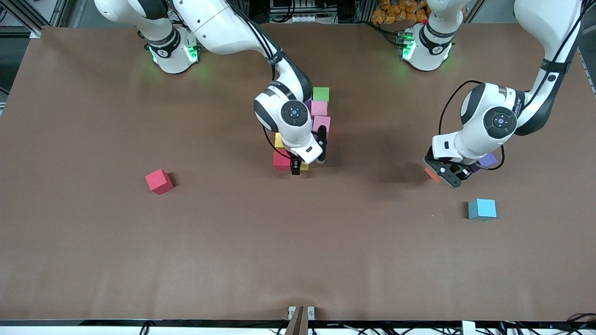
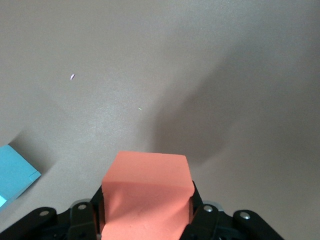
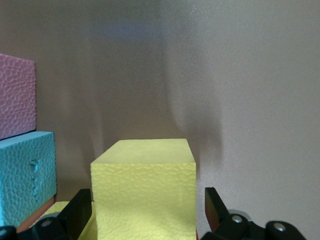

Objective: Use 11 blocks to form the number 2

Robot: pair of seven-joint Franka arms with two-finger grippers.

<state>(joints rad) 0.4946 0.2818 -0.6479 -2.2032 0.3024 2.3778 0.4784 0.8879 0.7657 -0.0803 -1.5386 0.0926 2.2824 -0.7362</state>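
Note:
The partly built number 2 is a cluster of blocks at mid-table: a green block (image 1: 321,93), two pink blocks (image 1: 319,108), a yellow block (image 1: 278,139) and a red block (image 1: 281,160). My right gripper (image 1: 298,167) is down at the cluster's end nearest the front camera. It is open, with its jaws on either side of a yellow block (image 3: 145,175) and gaps showing. My left gripper (image 1: 440,176) is shut on an orange block (image 2: 147,175) and holds it above bare table toward the left arm's end.
A loose red block (image 1: 159,181) lies toward the right arm's end. A light blue block (image 1: 482,209) and a purple block (image 1: 487,159) lie by my left gripper. In the right wrist view a pink block (image 3: 17,95) and a light blue block (image 3: 25,175) stand beside the yellow one.

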